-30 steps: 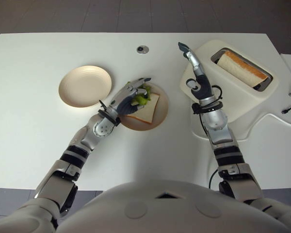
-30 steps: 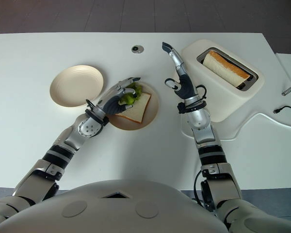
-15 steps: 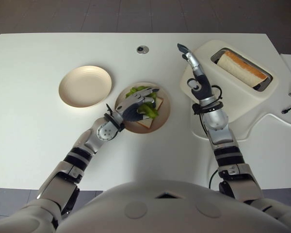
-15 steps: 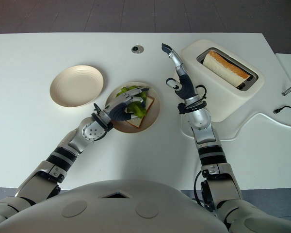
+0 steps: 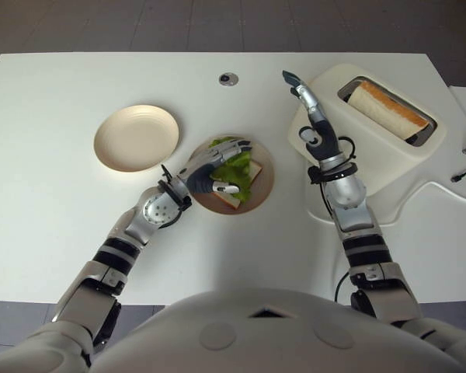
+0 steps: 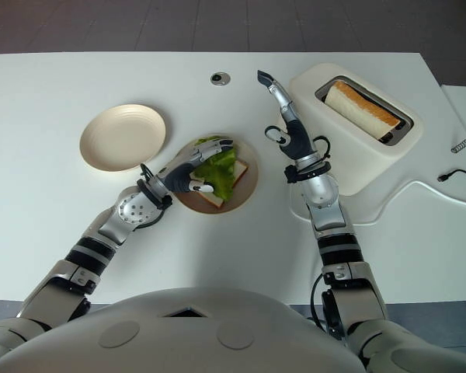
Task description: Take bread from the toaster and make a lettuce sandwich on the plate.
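Note:
A brown plate (image 5: 265,179) sits mid-table with a bread slice (image 5: 230,196) on it, and a green lettuce leaf (image 5: 238,166) lies on top of the bread. My left hand (image 5: 205,166) rests over the plate's left side with its fingers stretched out, its fingertips over the lettuce's far right side and holding nothing. The white toaster (image 5: 373,144) stands at the right with a second bread slice (image 5: 388,109) in its slot. My right hand (image 5: 317,130) stands open just left of the toaster, fingers pointing away from me.
An empty cream plate (image 5: 136,137) lies left of the brown one. A round metal fitting (image 5: 228,78) is set in the table's far middle. A white cord (image 5: 423,194) lies around the toaster, and a cable end (image 5: 458,177) at the right edge.
My left hand brought the lettuce a little toward me over the bread, let it go and spread its fingers. The right hand has hardly moved.

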You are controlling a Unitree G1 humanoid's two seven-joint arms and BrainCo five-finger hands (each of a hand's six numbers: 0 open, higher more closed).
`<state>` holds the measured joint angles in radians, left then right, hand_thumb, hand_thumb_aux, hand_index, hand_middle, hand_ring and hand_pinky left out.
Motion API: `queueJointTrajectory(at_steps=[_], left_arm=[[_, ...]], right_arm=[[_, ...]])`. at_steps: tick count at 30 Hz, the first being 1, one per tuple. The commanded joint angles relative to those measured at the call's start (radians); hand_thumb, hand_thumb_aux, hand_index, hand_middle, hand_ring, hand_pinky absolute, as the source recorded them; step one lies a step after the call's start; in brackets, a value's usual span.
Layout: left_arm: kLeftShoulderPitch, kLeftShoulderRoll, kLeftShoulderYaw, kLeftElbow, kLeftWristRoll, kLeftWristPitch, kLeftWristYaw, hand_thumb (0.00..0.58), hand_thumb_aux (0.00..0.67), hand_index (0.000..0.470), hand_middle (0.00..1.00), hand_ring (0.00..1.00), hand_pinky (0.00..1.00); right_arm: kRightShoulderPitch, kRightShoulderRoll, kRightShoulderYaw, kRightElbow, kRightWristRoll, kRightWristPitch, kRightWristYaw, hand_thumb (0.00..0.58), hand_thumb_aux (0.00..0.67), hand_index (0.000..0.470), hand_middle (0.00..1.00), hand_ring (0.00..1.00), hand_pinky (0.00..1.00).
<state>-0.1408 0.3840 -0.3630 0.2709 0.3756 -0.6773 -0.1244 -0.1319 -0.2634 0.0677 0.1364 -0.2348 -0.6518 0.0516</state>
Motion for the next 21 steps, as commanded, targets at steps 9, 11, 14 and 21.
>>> queueJointTrajectory(at_steps=[9,11,14,21], left_arm=[[0.043,-0.042,0.098,-0.158,-0.346,-0.096,-0.129,0.000,0.000,0.000,0.00,0.00,0.00],[0.060,-0.049,0.088,-0.195,-0.362,-0.112,-0.150,0.000,0.000,0.000,0.00,0.00,0.00],[0.063,-0.059,0.094,-0.212,-0.372,-0.108,-0.167,0.000,0.000,0.000,0.00,0.00,0.00],[0.078,-0.068,0.110,-0.224,-0.381,-0.105,-0.198,0.000,0.000,0.000,0.00,0.00,0.00]], right_arm=[[0.050,-0.361,-0.322,-0.371,-0.154,0.034,0.074,0.000,0.000,0.000,0.00,0.00,0.00],[0.066,-0.430,-0.374,-0.328,-0.215,0.047,0.083,0.000,0.000,0.000,0.00,0.00,0.00],[0.115,-0.515,-0.418,-0.238,-0.236,0.078,0.117,0.000,0.000,0.000,0.00,0.00,0.00],[0.256,-0.650,-0.475,-0.113,-0.196,0.122,0.232,0.000,0.000,0.000,0.00,0.00,0.00]])
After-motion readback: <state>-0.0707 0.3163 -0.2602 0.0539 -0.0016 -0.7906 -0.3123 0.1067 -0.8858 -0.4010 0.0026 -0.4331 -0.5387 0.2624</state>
